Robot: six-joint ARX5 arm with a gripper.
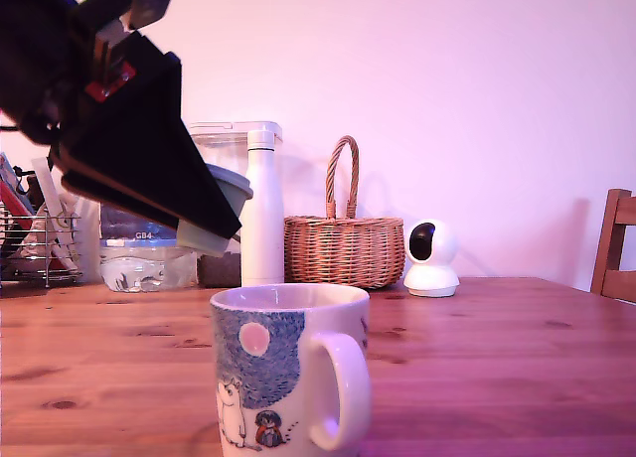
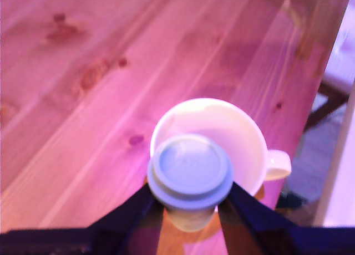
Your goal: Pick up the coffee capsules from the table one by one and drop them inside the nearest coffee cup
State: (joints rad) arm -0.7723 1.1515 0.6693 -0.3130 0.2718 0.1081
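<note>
- So the gripper [image 2: 190,210] has its two dark fingers [image 2: 130,210] pinching one coffee capsule [image 2: 189,171], one finger on each side of the pod's body.
- In the wrist view the capsule's wide flat rim faces the camera and its long axis runs away toward the table [image 2: 83,127], partly over the open mouth of the coffee cup [image 2: 244,138]. In the exterior view the capsule [image 1: 214,214] sits tilted at the fingertip end of the black arm, up in the air, above the mug and toward the exterior view's left of it.
- The coffee cup [image 1: 288,378] stands upright near the table's front edge, handle toward the exterior view's right. Inside looks empty as far as the wrist view shows.
- Bare wood [image 1: 497,348] around the mug, with the table's edge close by on the handle side, nothing close to bump into.
- Along the far edge, well away from the mug: a white bottle [image 1: 262,214], a wicker basket [image 1: 344,243], a small white camera [image 1: 431,258], a clear plastic container [image 1: 149,258] and a wire rack [image 1: 35,243]. A wooden chair [image 1: 616,243] shows at the exterior view's right edge.
</note>
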